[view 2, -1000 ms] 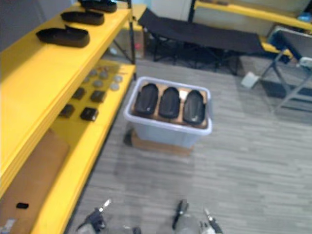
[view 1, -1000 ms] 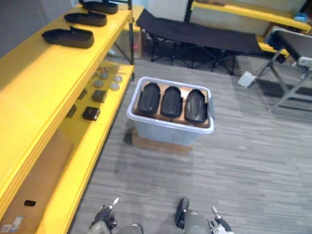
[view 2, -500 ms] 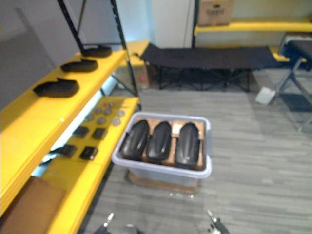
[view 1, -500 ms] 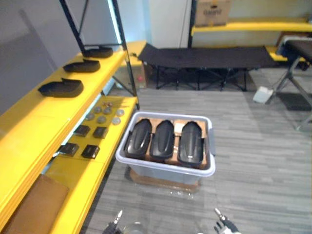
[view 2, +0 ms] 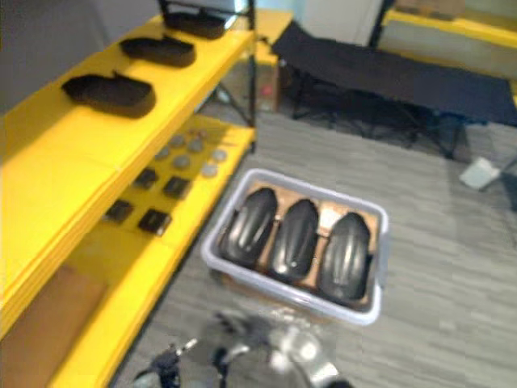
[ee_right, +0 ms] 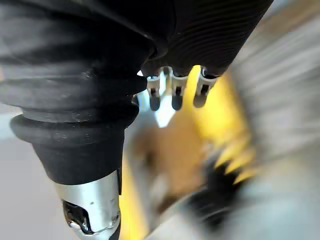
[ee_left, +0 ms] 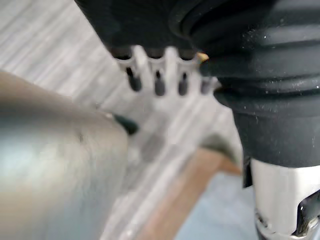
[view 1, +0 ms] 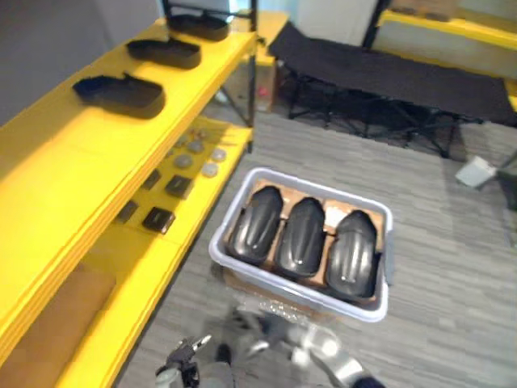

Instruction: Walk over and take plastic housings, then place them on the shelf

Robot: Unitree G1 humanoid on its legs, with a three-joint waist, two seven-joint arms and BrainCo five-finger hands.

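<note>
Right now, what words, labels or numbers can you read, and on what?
None readable. The grey bin, the three black housings in it and the yellow shelf show no print; the small dark pads on the lower shelf are too small to tell.

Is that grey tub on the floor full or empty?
Full: three glossy black plastic housings lie side by side inside the pale grey tub.

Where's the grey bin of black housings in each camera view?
Left eye view: grey bin lower centre-right, on the floor.
Right eye view: lower centre.
Left wrist view: cannot tell.
Right wrist view: too blurred to tell.
Shared landmark: the yellow shelf to the bin's left.
</note>
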